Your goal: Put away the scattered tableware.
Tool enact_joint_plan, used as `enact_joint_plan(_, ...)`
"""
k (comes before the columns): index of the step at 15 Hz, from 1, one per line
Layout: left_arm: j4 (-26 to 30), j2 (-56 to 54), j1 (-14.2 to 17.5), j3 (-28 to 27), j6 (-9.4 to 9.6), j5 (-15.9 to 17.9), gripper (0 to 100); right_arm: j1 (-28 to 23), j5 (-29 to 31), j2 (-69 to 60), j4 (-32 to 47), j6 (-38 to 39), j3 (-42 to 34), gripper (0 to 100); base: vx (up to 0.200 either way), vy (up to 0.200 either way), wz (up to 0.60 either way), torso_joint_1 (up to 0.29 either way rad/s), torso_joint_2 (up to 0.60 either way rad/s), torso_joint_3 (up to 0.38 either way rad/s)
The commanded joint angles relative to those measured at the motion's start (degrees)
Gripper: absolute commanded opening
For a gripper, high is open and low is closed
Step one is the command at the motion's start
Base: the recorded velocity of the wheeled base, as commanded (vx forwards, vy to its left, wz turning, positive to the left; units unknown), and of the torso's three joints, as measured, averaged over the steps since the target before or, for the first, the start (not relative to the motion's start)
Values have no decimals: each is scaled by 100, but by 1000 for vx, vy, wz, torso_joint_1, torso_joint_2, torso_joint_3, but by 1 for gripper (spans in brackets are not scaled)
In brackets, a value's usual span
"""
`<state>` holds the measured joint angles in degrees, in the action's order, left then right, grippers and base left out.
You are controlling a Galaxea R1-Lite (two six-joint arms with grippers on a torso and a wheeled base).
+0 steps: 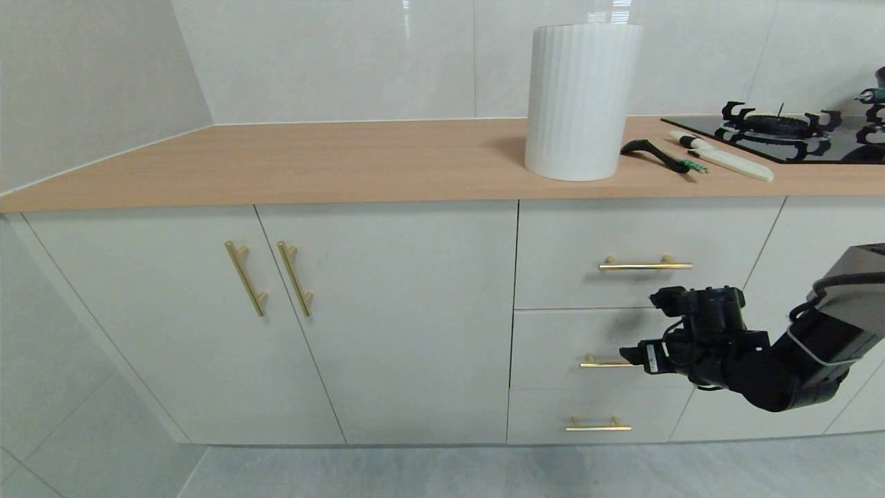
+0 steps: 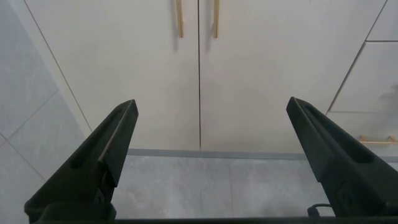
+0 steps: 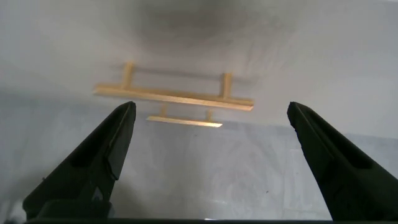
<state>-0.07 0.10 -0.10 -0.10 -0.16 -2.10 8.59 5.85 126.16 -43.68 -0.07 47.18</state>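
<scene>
Right gripper [image 1: 637, 357], spread wide and empty, faced the middle handle [image 1: 599, 362] just ahead, its bar lying level. Knife [image 1: 729, 160] and peeler [image 1: 655, 153] lay well above on the counter [image 1: 346, 159]. Left gripper [image 2: 211, 118], likewise spread and empty, sat farther off.

Black-handled utensil [image 1: 653, 153], white knife [image 1: 727, 160], lying flat, side by side, on wooden countertop [image 1: 346, 162]

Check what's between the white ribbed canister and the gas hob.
Head view: a black-handled utensil and a white knife lie on the countertop between the white ribbed canister and the gas hob.
</scene>
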Motion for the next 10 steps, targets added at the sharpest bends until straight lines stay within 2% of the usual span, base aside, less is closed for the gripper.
enact_joint_plan(1, -1, 8, 1, 1, -2, -1, 100, 2, 13, 365, -106, -1, 63, 100, 0, 0, 0, 0, 0, 0)
enact_joint_plan(5, -1, -1, 1, 1, -2, -1, 100, 2, 118, 647, -519, 262, 239, 100, 0, 0, 0, 0, 0, 0)
enact_joint_plan(10, -1, -1, 1, 1, -2, -1, 100, 55, 346, 893, -545, 262, 477, 100, 0, 0, 0, 0, 0, 0)
